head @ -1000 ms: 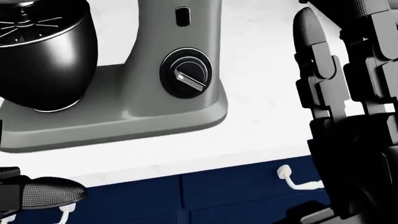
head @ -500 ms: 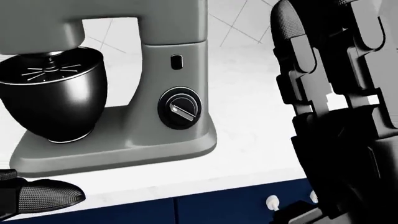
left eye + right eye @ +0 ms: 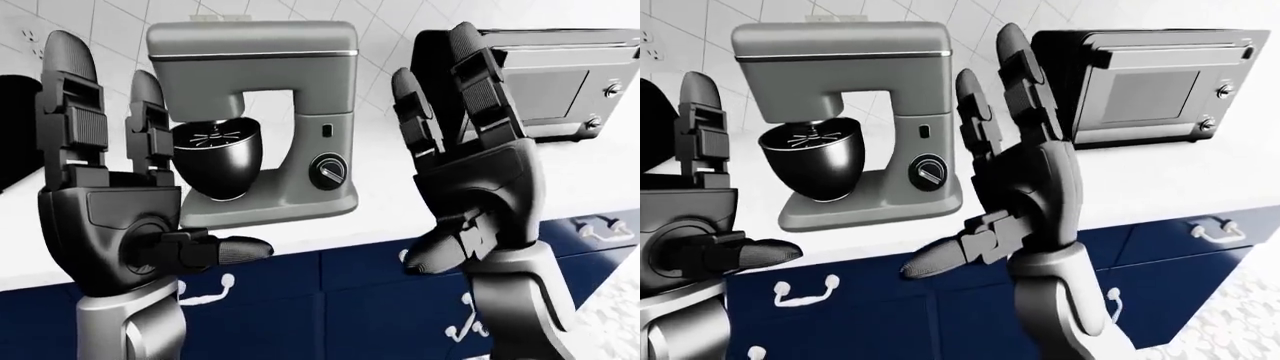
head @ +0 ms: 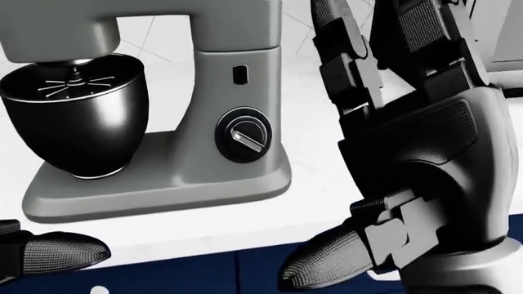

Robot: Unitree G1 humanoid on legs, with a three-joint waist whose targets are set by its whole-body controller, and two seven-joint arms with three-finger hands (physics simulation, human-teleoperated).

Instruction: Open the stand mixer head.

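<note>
A grey stand mixer [image 3: 290,176] stands on the white counter [image 3: 1160,176], its head [image 3: 252,51] down over a black bowl [image 3: 218,159]. A round black dial [image 4: 243,134] sits on its column. My left hand [image 3: 110,172] is raised to the left of the mixer, fingers up and spread, empty. My right hand [image 3: 465,150] is raised to the right of the mixer, fingers up and spread, empty. Neither hand touches the mixer.
A black and silver toaster oven [image 3: 1155,82] stands on the counter right of the mixer. Navy drawers with white handles [image 3: 1215,232] run below the counter edge. A white tiled wall [image 3: 385,34] is behind.
The view has tilted up, so the mixer sits lower and more of its head shows. My right hand has come further into the head view, thumb now visible.
</note>
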